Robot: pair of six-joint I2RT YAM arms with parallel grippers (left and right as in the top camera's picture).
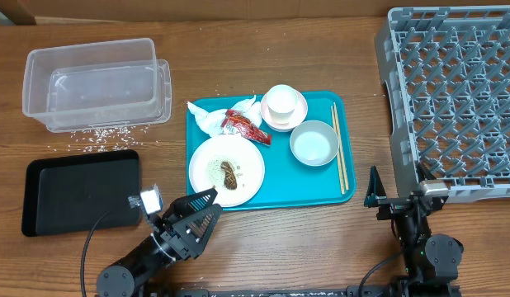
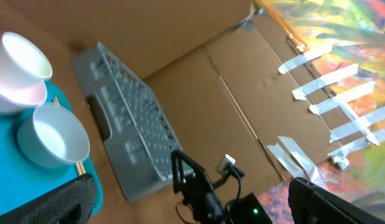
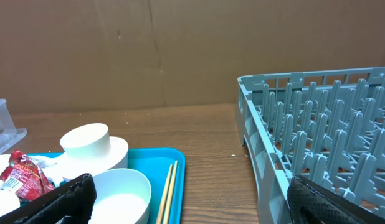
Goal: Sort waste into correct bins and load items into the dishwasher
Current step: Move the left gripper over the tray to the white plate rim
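A teal serving tray point(image 1: 276, 191) holds a white plate point(image 1: 247, 169) with a brown food scrap point(image 1: 229, 173), a crumpled napkin point(image 1: 209, 117), a red wrapper point(image 1: 245, 125), a cup point(image 1: 280, 101) on a saucer point(image 1: 298, 115), a pale bowl point(image 1: 314, 143) and chopsticks point(image 1: 339, 148). Rice grains point(image 1: 96, 137) lie by the clear tub point(image 1: 98, 87). The black tray point(image 1: 82, 194) is front left, the grey rack point(image 1: 453, 99) right. My left gripper point(image 1: 212, 204) is open and empty in front of the plate. My right gripper point(image 1: 397, 194) is open and empty between tray and rack.
The left wrist view shows the cup point(image 2: 21, 59), bowl point(image 2: 52, 140), rack point(image 2: 127, 124) and right arm point(image 2: 205, 193). The right wrist view shows the bowl point(image 3: 121, 190), chopsticks point(image 3: 167, 190), wrapper point(image 3: 24, 171) and rack point(image 3: 317, 137). Cardboard walls stand behind.
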